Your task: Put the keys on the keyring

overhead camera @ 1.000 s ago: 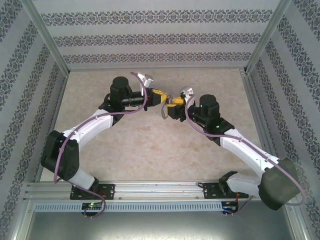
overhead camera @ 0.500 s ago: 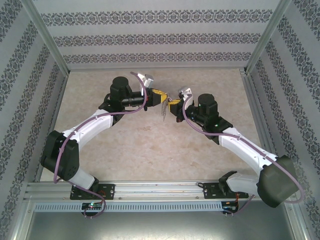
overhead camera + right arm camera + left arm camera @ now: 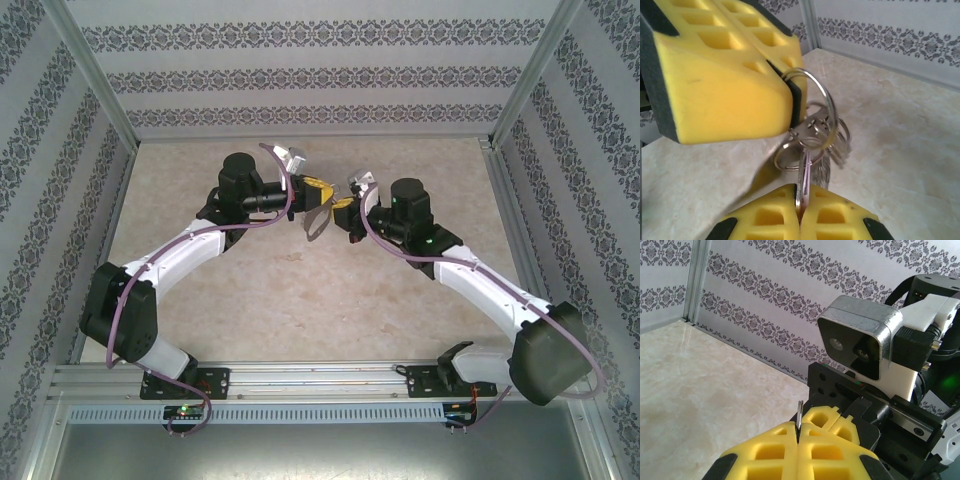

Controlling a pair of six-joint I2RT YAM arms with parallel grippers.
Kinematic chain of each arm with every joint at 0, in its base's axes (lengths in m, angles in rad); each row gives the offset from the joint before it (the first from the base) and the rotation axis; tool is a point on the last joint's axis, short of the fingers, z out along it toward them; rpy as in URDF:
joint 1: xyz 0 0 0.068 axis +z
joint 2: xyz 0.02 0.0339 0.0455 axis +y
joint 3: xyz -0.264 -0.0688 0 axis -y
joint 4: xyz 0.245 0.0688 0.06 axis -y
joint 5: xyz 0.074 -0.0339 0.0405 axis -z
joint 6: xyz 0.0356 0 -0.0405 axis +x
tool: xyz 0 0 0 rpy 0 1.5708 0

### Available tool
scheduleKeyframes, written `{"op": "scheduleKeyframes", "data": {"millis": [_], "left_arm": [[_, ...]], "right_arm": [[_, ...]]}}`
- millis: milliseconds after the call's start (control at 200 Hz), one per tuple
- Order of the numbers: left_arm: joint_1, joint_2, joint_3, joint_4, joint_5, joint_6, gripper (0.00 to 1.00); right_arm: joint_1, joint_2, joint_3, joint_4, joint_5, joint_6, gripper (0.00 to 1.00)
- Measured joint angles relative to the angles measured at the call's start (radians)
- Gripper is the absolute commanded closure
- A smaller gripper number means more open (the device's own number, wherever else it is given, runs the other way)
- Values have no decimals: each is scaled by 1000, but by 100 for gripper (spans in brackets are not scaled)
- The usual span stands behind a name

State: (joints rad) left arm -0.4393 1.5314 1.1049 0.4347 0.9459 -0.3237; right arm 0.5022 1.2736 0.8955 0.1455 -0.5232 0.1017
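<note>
Grippers pinch metal: left gripper (image 3: 790,87) clamps the keyring (image 3: 826,97), right gripper (image 3: 801,200) the key (image 3: 804,175) by its blade.
We judge both light, rigid, slippery; flat faces grip best.

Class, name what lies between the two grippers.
In the right wrist view, linked silver rings bridge the gap: the left gripper clamps the large keyring, and the right gripper pinches the key hanging below.

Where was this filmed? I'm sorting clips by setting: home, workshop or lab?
Probably a lab test cell: two robot arms bolted to an aluminium rail, a marble-look tabletop, and patterned wall panels in a metal frame boxing it in.
</note>
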Motion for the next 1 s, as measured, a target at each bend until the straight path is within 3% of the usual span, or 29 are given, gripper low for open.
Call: {"op": "scheduleKeyframes", "data": {"millis": [260,400,540,789,999], "left_arm": [[0,0,-3,0,0,0,100],[0,0,-3,0,0,-1,100],[0,-2,-3,7,2,-4,100],[0,-3,-10,38,11,-19,100],[0,-5,-23,53,14,-26,100]], "right_arm": [[5,12,11,-11,-13,-3,100],[3,5,11,-21,-13,-2,74],[-24,-50,-20,-34,-15,8,68],[-100,-203,-82,-37,-21,65,66],[-104,-219,-82,-6,-21,126,66]]}}
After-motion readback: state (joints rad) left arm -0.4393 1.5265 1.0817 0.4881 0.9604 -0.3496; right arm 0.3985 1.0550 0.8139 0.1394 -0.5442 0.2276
